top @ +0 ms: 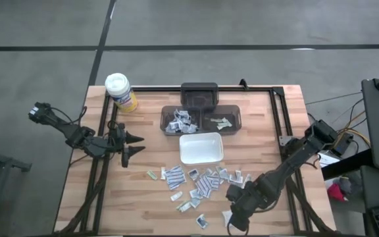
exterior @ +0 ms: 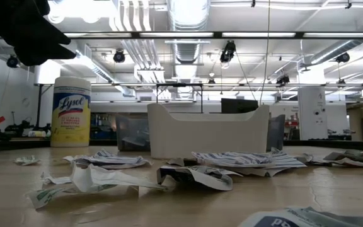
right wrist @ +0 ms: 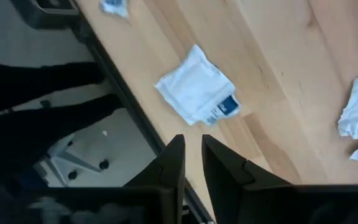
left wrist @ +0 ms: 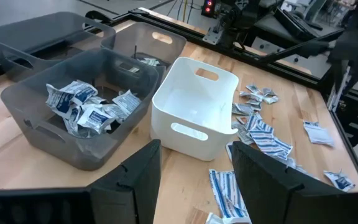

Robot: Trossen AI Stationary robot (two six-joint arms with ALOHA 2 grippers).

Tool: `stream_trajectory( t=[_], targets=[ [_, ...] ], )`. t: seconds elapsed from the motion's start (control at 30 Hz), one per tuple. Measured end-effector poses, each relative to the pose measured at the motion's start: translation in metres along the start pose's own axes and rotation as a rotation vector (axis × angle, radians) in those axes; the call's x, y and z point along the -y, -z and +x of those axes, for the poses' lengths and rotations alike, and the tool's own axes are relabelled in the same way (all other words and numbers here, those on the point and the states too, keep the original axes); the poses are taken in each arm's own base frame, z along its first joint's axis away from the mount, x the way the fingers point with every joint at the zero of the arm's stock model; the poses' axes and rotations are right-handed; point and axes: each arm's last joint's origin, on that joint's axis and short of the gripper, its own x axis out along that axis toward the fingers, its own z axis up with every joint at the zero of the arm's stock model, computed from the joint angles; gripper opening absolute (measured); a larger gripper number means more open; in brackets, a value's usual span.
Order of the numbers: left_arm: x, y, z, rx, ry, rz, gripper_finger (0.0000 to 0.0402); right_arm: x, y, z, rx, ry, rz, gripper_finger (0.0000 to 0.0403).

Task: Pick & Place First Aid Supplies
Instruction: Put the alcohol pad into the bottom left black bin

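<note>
Several first aid supplies (top: pixel 196 181), small flat white and bluish packets, lie scattered on the wooden table in front of the white tray (top: pixel 201 147). More packets (left wrist: pixel 82 106) lie in a grey bin (top: pixel 179 120). My right gripper (right wrist: pixel 193 158) hangs over the table's near edge, pointing steeply down. Its fingers stand a narrow gap apart with nothing between them. A white packet (right wrist: pixel 197 93) lies flat on the wood just ahead of them. My left gripper (left wrist: pixel 194 180) waits part open and empty at the table's left (top: pixel 133 145), aimed toward the tray.
A yellow canister with a white lid (top: pixel 120 91) stands at the far left corner. Two more grey bins (top: pixel 222 120) (top: pixel 199 95) sit behind the tray. The table's dark frame edge (right wrist: pixel 123 99) runs beside the packet under my right gripper. Bare wood lies at the left front (top: pixel 110 197).
</note>
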Motion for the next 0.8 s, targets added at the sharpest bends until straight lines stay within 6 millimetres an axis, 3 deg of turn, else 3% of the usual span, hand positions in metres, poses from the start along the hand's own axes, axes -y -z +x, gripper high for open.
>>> stream_trajectory(
  t=[0.23, 0.43, 0.6, 0.8],
  targets=[
    [0.0, 0.0, 0.0, 0.0, 0.0, -0.018, 0.019, 0.019, 0.004, 0.021, -0.029, 0.058, -0.068, 0.0098],
    [0.0, 0.0, 0.0, 0.0, 0.0, -0.021, 0.019, 0.028, 0.005, 0.031, -0.036, 0.07, -0.239, 0.0127],
    [0.0, 0.0, 0.0, 0.0, 0.0, -0.028, 0.019, 0.034, 0.004, 0.043, -0.015, 0.033, -0.342, 0.0134],
    [0.0, 0.0, 0.0, 0.001, 0.0, -0.03, 0.019, 0.042, 0.005, 0.052, -0.013, 0.029, -0.345, 0.0128]
  ],
)
